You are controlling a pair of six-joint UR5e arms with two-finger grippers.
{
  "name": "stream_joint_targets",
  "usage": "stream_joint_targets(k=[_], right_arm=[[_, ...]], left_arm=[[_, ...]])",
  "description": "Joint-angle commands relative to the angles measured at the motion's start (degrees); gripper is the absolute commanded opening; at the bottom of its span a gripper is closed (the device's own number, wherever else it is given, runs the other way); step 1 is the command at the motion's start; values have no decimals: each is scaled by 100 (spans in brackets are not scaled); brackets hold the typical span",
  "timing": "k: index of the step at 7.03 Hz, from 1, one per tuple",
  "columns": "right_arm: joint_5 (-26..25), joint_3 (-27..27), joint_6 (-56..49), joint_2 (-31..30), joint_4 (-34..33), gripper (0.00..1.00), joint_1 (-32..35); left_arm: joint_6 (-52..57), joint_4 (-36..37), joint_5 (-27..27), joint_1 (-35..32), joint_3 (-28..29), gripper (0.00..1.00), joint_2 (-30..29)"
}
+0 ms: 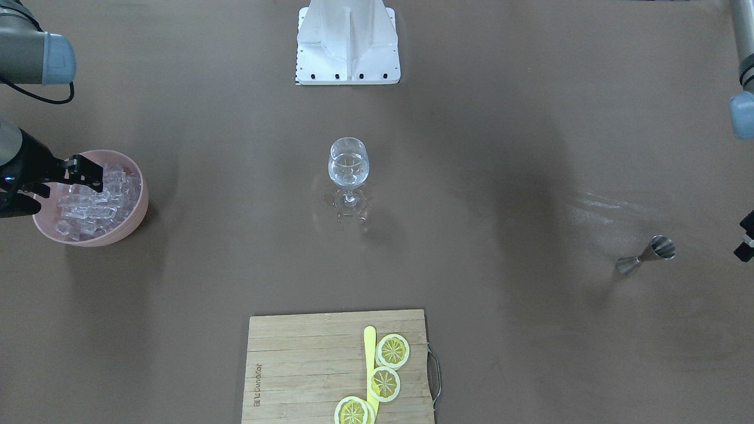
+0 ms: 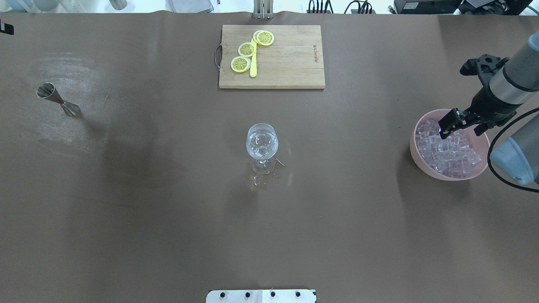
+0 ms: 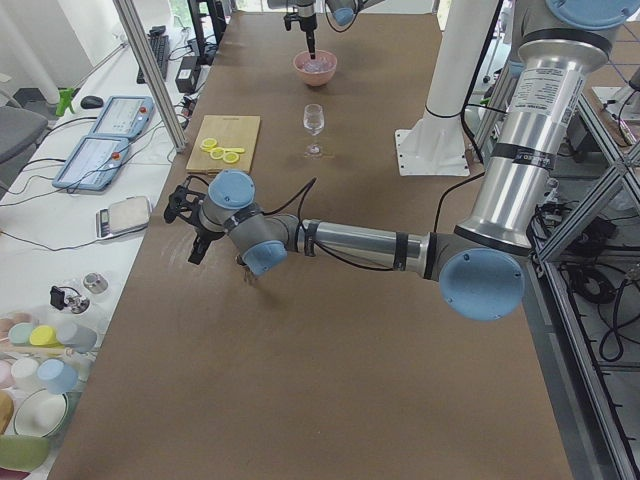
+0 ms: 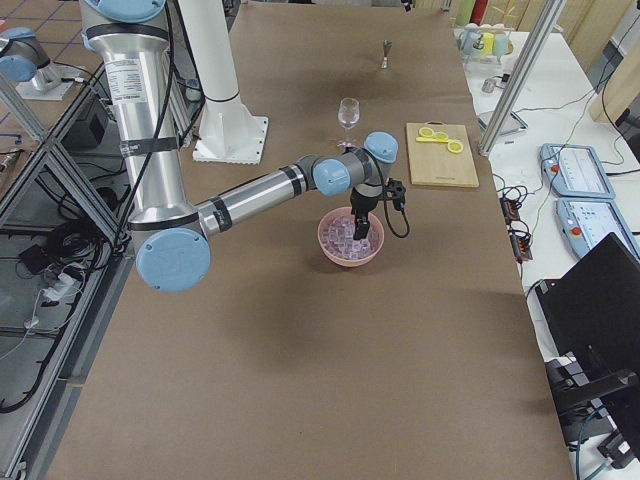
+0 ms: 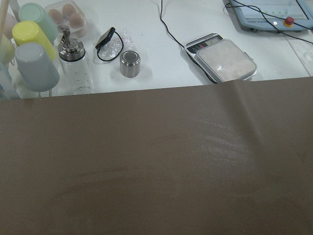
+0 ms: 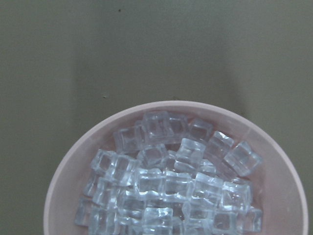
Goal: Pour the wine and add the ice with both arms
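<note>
The ice (image 2: pixel 448 149) is a heap of clear cubes in a pink bowl (image 2: pixel 417 147) at the table's right end. It fills the lower part of the right wrist view (image 6: pixel 171 186). My right gripper (image 2: pixel 444 128) points down into the bowl with its tips above the cubes (image 1: pixel 97 194). Its fingers are wide open, and I cannot see a cube between them. A stemmed glass (image 2: pixel 262 143) stands mid-table with clear liquid in it and a little at its foot (image 1: pixel 341 215). My left gripper (image 1: pixel 745 238) shows, near a steel jigger (image 1: pixel 648 254); its fingers are open.
A wooden cutting board (image 2: pixel 290 63) with lemon slices (image 2: pixel 246 49) and a yellow knife (image 2: pixel 253 67) lies at the far side. The white stand (image 1: pixel 347 41) is at the robot's base. Cups and a scale (image 5: pixel 225 58) sit beyond the table's edge.
</note>
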Motion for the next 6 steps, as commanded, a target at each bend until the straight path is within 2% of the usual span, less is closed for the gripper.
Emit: stream_joint_targets(k=[1,4,5,6], right_arm=[[-58,-54,8,21,7,89,-170],[-111,-343,-27,284,7,79,-223],[-111,-344,-36,242,7,58,-223],[-111,-344,-45,198,-2,45,-214]], left_arm=[[1,6,30,-6,-8,98,-7],[1,-21,30,-6,-26,98,2],[1,-21,30,-6,-26,98,-7],[1,-12,39,-6,-26,98,-33]])
